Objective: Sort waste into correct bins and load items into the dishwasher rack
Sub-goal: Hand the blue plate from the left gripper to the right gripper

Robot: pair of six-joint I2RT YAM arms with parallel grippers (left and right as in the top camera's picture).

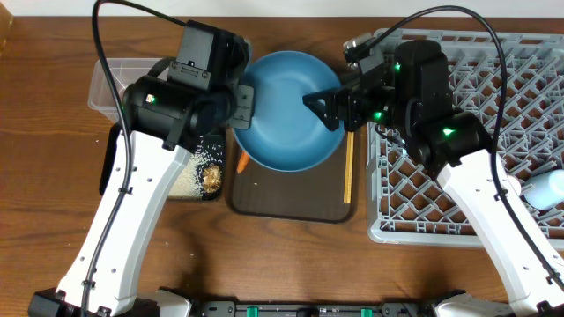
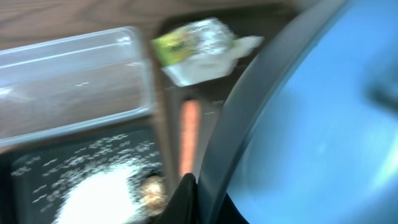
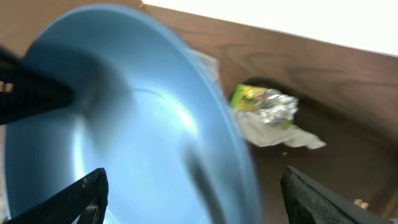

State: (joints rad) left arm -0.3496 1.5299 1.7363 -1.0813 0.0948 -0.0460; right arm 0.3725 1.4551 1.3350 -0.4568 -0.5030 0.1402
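Note:
The light-blue plate (image 1: pixel 291 110) is tilted above the dark brown tray (image 1: pixel 291 198). My left gripper (image 1: pixel 242 101) is shut on its left rim, and the left wrist view (image 2: pixel 189 199) shows the rim (image 2: pixel 311 124) pinched between the fingers. My right gripper (image 1: pixel 330 106) is open, its fingers (image 3: pixel 202 205) straddling the plate's right rim (image 3: pixel 124 124). The carrot (image 2: pixel 189 134) lies under the plate's edge. The yellow-green wrapper with foil (image 3: pixel 264 106) and the napkin (image 3: pixel 273 134) lie on the brown tray. Rice (image 2: pixel 99 186) and the brown lump (image 2: pixel 152 190) sit in the black tray (image 1: pixel 198 172).
The clear tub (image 1: pixel 119 84) stands at the back left. The grey rack (image 1: pixel 493 132) fills the right side, with a cup (image 1: pixel 546 189) at its right edge. Chopsticks (image 1: pixel 349 167) lie along the brown tray's right side, next to the rack.

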